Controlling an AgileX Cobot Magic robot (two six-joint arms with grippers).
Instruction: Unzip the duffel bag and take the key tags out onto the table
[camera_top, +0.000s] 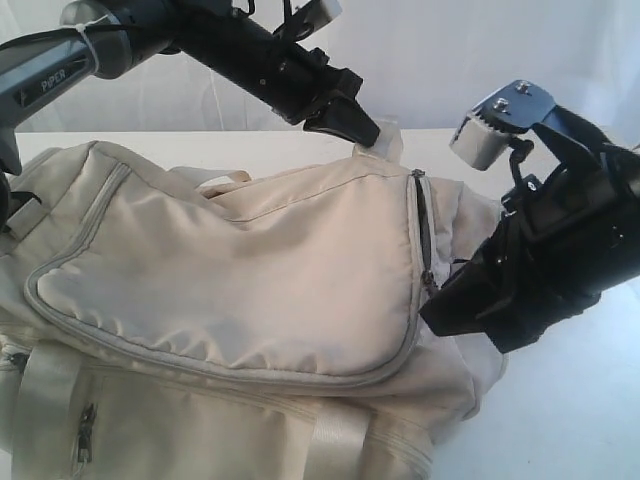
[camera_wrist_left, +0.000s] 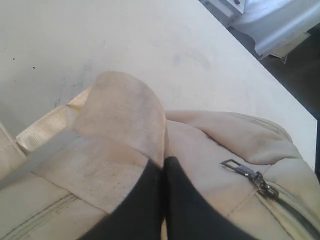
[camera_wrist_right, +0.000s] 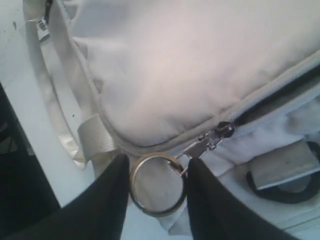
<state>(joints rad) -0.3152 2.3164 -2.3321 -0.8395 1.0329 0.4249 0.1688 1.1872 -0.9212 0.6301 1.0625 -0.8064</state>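
The cream duffel bag (camera_top: 250, 260) lies on its side on the white desk (camera_top: 570, 420) and fills most of the exterior view, with a grey zipper (camera_top: 414, 262) curving around its large top panel. At the bag's upper edge the left hand (camera_top: 362, 128) reaches down from the left; in its wrist view the two black fingers (camera_wrist_left: 145, 210) are pressed together – pinching a pale fabric tab (camera_wrist_left: 125, 115) that stands up from the bag, with bare desk (camera_wrist_left: 150, 40) beyond it. A small zipper pull (camera_wrist_left: 240, 168) lies flat on the cloth just beside that hand. The right hand (camera_top: 440, 305) is at the right end of the bag, down by the end of the curved zipper. Its wrist view shows a metal ring (camera_wrist_right: 136, 192) sitting between the two dark fingers (camera_wrist_right: 107, 205), which meet the ring on both sides and grip it across its width. The ring hangs from the zipper pull (camera_wrist_right: 200, 147), which links to the slider (camera_wrist_right: 225, 130); on one side of the slider the zipper gapes a little and shows dark lining – on the other side it is closed. A pale webbing strap (camera_wrist_right: 55, 100) runs along the bag's edge near the desk.
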